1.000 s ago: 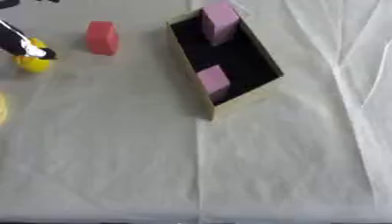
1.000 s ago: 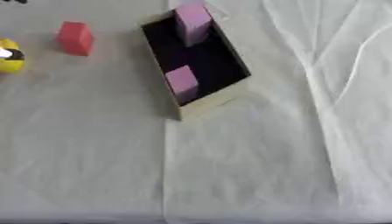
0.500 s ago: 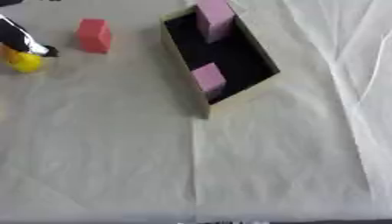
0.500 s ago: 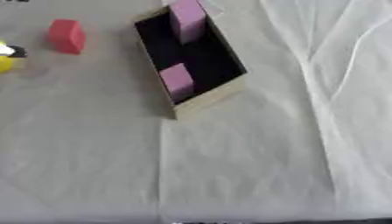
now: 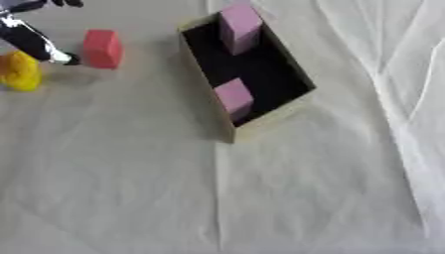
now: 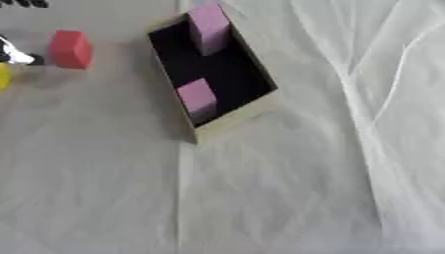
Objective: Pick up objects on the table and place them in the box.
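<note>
Upper left of frame: my left hand (image 5: 31, 39) reaches in, black fingers with pale tip touching or just beside red block (image 5: 103, 48); can't tell how far fingers are open, nothing visibly held. Yellow rounded object (image 5: 21, 72) just below hand, near left edge. Open cardboard box with dark inside (image 5: 263, 120) upper centre on white-clothed bench (image 5: 260, 198), askew. Two pink blocks inside: one at far end (image 5: 239, 27), one near end (image 5: 233, 97). Right hand unseen.
</note>
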{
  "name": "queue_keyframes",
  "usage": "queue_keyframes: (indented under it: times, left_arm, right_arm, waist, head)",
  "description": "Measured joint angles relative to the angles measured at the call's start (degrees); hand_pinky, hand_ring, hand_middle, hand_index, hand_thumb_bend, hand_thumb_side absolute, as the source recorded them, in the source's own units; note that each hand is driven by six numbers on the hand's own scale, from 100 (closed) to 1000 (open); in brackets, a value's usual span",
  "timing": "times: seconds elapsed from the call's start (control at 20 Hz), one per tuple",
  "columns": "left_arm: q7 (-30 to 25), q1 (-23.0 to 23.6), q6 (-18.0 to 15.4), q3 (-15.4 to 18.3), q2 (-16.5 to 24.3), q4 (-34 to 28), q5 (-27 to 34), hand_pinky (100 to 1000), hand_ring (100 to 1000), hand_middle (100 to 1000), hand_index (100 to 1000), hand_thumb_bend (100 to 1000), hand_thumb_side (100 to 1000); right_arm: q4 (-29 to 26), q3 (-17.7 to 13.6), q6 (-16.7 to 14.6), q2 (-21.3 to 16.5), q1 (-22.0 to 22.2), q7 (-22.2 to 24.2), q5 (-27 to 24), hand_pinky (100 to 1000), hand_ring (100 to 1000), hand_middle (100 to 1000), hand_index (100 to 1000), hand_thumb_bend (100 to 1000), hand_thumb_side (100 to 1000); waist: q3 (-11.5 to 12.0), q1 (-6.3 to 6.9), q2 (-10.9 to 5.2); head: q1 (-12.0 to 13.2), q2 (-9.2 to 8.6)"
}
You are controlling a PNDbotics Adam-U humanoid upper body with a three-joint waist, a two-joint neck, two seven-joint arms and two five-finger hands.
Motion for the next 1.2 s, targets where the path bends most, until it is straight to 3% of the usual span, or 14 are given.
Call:
queue_keyframes:
  times: [0.25, 0.9, 1.05, 1.2]
  left_arm:
    - [-1.4, -0.9, 0.5, 0.3, -0.3, 1.3, -1.1, 873, 864, 824, 889, 617, 245]
    - [-1.2, -4.2, 0.9, 2.1, -2.6, 4.7, -0.8, 860, 856, 811, 874, 513, 179]
    - [-1.2, -4.8, 1.3, 2.4, -2.9, 5.3, -1.4, 841, 831, 761, 828, 437, 100]
    - [-1.7, -4.8, 1.7, 2.4, -3.3, 5.3, -1.9, 811, 793, 720, 794, 412, 100]
  right_arm:
    - [0.0, 0.0, -0.3, 0.0, -0.5, -0.1, 0.0, 869, 748, 781, 849, 100, 804]
    - [0.0, 0.7, -0.9, 0.3, -3.0, 0.1, 0.0, 871, 744, 778, 848, 100, 807]
    - [0.0, 0.7, -0.9, 0.4, -3.0, 0.0, 0.0, 871, 743, 777, 848, 100, 806]
    - [0.0, 0.7, -0.9, 0.4, -2.9, -0.1, 0.0, 871, 741, 776, 848, 100, 805]
  waist:
    - [-0.2, 0.1, 1.08]
    - [-1.7, 0.82, 3.83]
    - [-1.9, 0.98, 4.34]
    - [-1.7, 0.98, 4.54]
  head:
    - [0.0, -0.23]
    - [1.8, -2.02]
    - [1.9, -2.21]
    - [1.9, -2.45]
